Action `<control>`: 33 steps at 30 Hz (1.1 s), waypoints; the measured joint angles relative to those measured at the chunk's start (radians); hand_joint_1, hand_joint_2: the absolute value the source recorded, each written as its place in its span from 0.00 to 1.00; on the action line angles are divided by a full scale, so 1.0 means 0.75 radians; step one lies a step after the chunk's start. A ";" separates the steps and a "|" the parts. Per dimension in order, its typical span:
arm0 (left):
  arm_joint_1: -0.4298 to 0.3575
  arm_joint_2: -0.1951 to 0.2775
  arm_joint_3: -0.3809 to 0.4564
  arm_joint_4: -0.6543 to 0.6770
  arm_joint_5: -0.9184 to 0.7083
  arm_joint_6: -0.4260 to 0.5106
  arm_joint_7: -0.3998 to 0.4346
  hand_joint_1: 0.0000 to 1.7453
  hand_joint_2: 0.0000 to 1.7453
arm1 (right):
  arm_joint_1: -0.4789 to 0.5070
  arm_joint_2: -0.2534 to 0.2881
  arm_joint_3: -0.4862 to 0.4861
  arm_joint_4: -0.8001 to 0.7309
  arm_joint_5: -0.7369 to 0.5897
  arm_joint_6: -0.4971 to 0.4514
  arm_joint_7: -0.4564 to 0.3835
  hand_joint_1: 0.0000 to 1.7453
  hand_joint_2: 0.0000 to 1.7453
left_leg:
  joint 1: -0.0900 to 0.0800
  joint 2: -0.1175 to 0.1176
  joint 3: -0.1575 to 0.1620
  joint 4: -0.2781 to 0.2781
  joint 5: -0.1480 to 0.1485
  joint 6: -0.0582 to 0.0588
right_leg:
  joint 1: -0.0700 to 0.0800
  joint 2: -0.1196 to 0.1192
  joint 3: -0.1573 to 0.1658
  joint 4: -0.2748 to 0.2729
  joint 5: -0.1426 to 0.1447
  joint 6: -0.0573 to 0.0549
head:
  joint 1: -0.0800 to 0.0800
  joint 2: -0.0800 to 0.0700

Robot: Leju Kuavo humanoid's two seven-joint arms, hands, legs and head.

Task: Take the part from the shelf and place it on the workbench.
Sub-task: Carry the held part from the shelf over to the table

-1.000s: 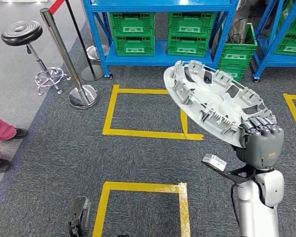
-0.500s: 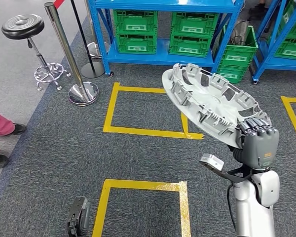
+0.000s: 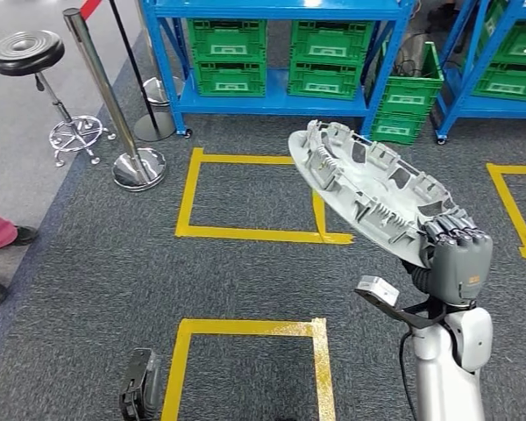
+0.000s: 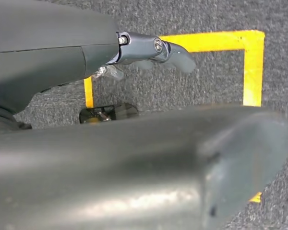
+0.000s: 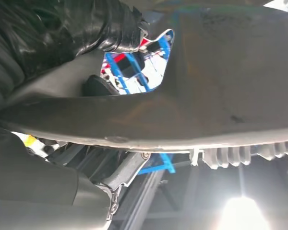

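While the right hand [image 3: 458,263] clamps its fingers [image 3: 453,230] over the rim, the grey part [image 3: 373,189] tilts above the carpet [image 3: 102,281] — left hand [image 4: 142,48] loosely extended, holding nothing.

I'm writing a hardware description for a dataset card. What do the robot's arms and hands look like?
The right arm is a glossy silver-white tube with a black cable running alongside. The right hand is matte grey with darker ribbed fingers and a small orange marking; a black bracket below carries a pale camera box. The left hand has dark grey metallic fingers with visible screws.
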 joint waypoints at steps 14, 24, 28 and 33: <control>0.004 0.003 0.011 0.000 -0.001 -0.002 0.000 0.00 0.00 | 0.000 0.000 0.005 0.004 -0.012 0.000 -0.001 1.00 1.00 | 0.006 -0.064 -0.168 0.434 -0.210 -0.052 | 0.018 0.104 0.075 -0.176 0.064 -0.086 | -0.015 0.000; -0.004 0.004 0.016 -0.003 -0.006 -0.002 0.007 0.00 0.00 | -0.003 -0.001 0.018 0.001 -0.028 -0.001 0.000 1.00 1.00 | -0.002 -0.120 0.020 0.010 -0.031 0.023 | 0.015 0.128 0.011 -0.137 0.050 -0.035 | -0.010 0.000; 0.005 0.008 0.018 -0.003 -0.007 -0.010 0.008 0.00 0.00 | -0.003 -0.001 0.019 -0.001 -0.031 -0.001 0.000 1.00 1.00 | -0.004 -0.034 0.016 0.012 -0.031 0.017 | 0.012 0.024 -0.104 0.133 -0.071 -0.011 | 0.001 0.000; -0.001 0.012 0.019 -0.003 -0.021 -0.026 0.010 0.00 0.00 | 0.000 -0.005 0.015 -0.012 -0.034 -0.001 0.000 1.00 1.00 | -0.011 0.053 0.011 0.042 -0.053 -0.015 | 0.017 -0.056 0.083 -0.164 0.048 -0.017 | 0.002 0.000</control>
